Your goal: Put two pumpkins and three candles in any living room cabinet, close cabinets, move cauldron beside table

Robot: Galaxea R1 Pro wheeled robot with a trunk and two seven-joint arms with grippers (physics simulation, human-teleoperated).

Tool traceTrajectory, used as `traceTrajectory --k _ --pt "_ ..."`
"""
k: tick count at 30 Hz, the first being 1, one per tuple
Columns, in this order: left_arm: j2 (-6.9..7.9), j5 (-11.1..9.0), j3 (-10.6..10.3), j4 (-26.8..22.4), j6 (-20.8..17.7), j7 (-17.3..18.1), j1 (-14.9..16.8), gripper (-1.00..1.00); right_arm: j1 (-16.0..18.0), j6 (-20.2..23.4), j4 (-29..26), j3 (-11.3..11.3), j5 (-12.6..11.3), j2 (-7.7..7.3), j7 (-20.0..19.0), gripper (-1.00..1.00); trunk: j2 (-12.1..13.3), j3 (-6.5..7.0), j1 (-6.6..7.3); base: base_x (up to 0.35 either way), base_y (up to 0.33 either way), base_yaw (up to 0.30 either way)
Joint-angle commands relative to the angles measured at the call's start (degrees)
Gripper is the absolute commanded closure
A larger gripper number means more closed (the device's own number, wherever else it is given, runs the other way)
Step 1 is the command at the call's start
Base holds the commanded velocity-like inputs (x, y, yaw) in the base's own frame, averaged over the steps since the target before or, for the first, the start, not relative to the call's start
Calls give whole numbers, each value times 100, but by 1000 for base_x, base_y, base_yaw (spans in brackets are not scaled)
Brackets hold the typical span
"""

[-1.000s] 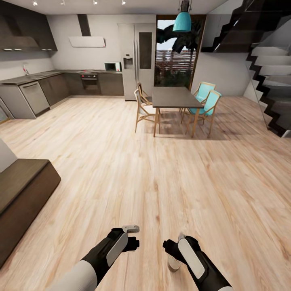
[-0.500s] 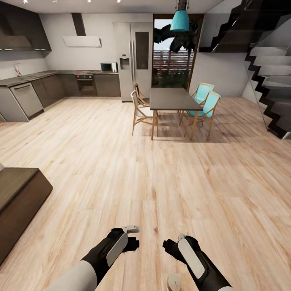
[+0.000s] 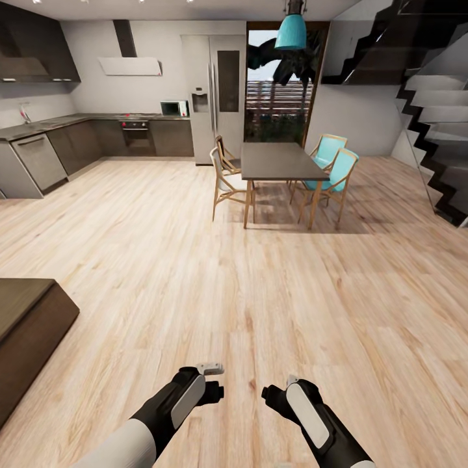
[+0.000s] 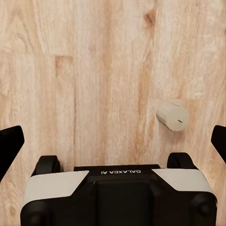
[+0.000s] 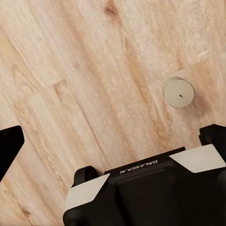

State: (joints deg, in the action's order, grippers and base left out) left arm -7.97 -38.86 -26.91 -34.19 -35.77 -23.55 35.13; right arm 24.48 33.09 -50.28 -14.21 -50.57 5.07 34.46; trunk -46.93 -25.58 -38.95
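A short pale-beige candle [image 4: 173, 115] stands alone on the wood floor, and it is also seen from above in the right wrist view [image 5: 178, 92]. My left gripper [image 4: 113, 141] hangs open above the floor, the candle off to one side of its gap. My right gripper [image 5: 113, 141] is open too, empty, with the candle beyond one fingertip. In the head view both grippers, left [image 3: 211, 383] and right [image 3: 276, 393], sit low at the front. The corner of the low dark-brown cabinet [image 3: 26, 325] juts in at the left edge. Pumpkins, cauldron and coffee table are out of view.
Ahead lies a wide wooden floor [image 3: 195, 260]. A dark-topped dining table [image 3: 279, 161] with wooden and teal chairs [image 3: 335, 172] stands mid-room. Kitchen counters [image 3: 39, 156] and a fridge [image 3: 214, 91] line the back left. A staircase [image 3: 435, 130] rises at the right.
The whole head view has shifted, so the camera moved. The candle slid out past the picture's bottom edge and the cabinet corner drew back toward the left. Both arms keep their pose.
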Motion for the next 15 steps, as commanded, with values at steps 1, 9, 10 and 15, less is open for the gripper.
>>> traceTrajectory --k 1,9,10,15 --pt "1 -54 -25 -12 -9 -54 4 -100 4 5 -8 -11 -49 -3 53 -100 -5 -7 -1 19 3 0" --pt "2 -35 -25 -64 -9 -54 5 -100 4 5 -8 -11 -49 -4 52 -100 -5 -7 -1 4 1 0" --pt "1 -36 -25 -66 -9 -56 4 -100 4 5 -8 -11 -49 -3 52 -100 -5 -7 -1 0 0 0" --pt "5 -40 -17 -72 -9 -55 3 -100 4 -1 -8 -11 -49 2 52 -100 -5 -7 -1 0 0 0"
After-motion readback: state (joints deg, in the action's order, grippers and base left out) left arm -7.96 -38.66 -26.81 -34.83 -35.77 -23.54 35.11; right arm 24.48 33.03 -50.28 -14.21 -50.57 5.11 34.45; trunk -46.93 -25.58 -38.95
